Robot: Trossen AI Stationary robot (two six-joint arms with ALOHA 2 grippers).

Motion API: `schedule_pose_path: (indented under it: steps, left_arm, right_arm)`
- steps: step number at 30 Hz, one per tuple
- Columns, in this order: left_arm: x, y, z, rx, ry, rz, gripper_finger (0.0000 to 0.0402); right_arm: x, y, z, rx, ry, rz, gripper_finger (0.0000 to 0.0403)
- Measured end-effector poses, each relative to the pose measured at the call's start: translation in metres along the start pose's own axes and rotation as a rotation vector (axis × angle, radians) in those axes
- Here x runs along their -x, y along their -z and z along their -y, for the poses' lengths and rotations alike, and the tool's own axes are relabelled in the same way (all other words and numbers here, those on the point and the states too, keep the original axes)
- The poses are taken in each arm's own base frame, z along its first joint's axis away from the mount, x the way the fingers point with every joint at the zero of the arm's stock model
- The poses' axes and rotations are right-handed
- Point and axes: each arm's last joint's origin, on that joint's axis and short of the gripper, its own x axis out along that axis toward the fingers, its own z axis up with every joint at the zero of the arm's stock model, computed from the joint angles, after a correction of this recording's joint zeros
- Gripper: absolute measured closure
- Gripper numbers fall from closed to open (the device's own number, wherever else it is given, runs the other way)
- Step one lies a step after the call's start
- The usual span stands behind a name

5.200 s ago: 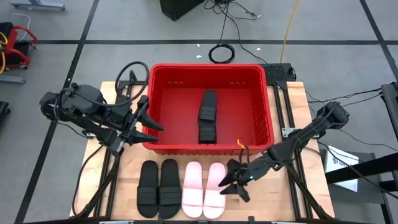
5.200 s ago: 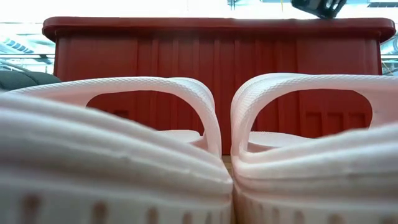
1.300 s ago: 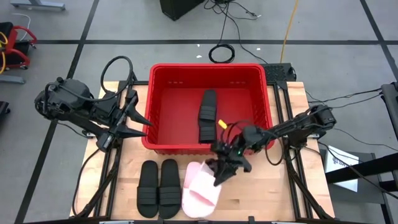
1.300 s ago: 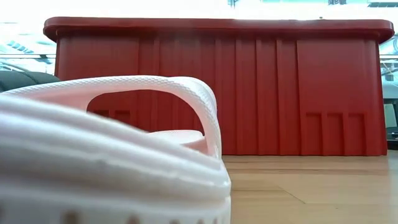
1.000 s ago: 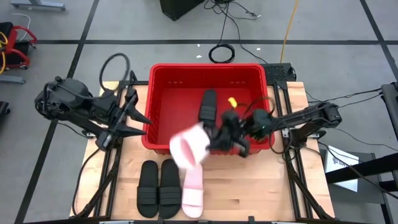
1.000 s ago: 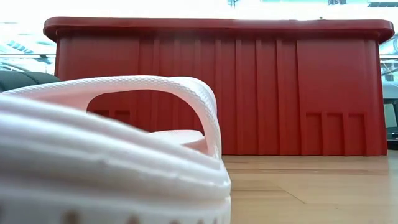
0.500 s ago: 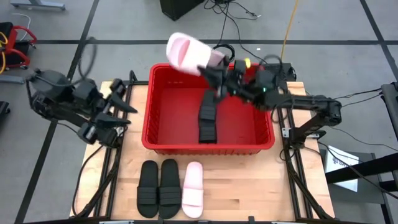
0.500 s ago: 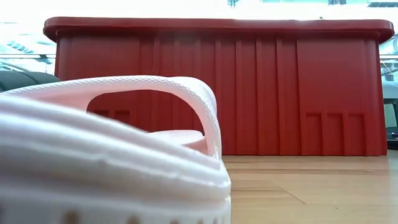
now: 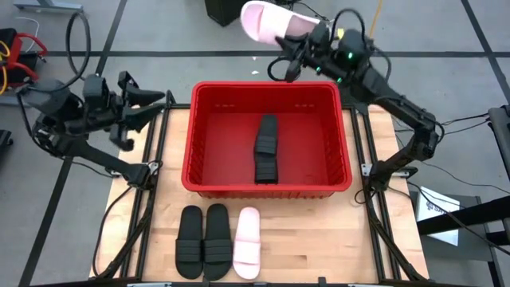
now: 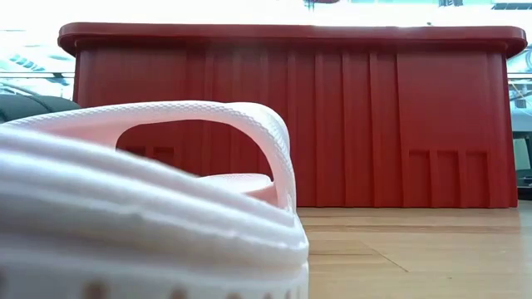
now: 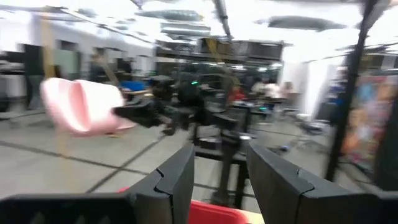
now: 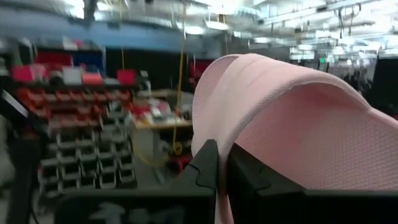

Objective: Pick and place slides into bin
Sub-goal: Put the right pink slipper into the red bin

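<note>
The right pincer (image 9: 288,49) clamps a pink slide (image 9: 271,19) by its strap, high beyond the bin (image 9: 267,190), likely swinging it in, while the left pincer (image 9: 151,102) waits open off to the left

Wooden table (image 9: 319,239), red bin (image 9: 267,185), two black slides (image 9: 203,241), one pink slide (image 9: 247,253)

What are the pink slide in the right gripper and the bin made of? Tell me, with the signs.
Pink slide: looks like soft moulded foam or rubber, matte; its strap shows a fine woven-like texture, pinched by the right gripper.
Bin: seemingly rigid moulded plastic, red with a slight sheen; ribbed walls and a rolled rim.
</note>
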Motion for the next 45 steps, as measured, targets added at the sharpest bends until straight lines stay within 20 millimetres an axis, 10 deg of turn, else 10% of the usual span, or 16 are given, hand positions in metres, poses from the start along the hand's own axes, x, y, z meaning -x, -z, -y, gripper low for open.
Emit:
schedule_pose_path:
  steps: [14,45]
  left_arm:
    - [-0.006,-0.004,-0.017,0.014,-0.198,0.056,0.0250]
    - [-0.007,0.002,-0.018,-0.033,-0.079,-0.011,0.0250]
  right_arm:
    - [-0.026,0.054,0.054,-0.130,-0.352,-0.388,0.0396]
    - [-0.103,0.227,-0.033,-0.682,-1.290,-0.754,0.0395]
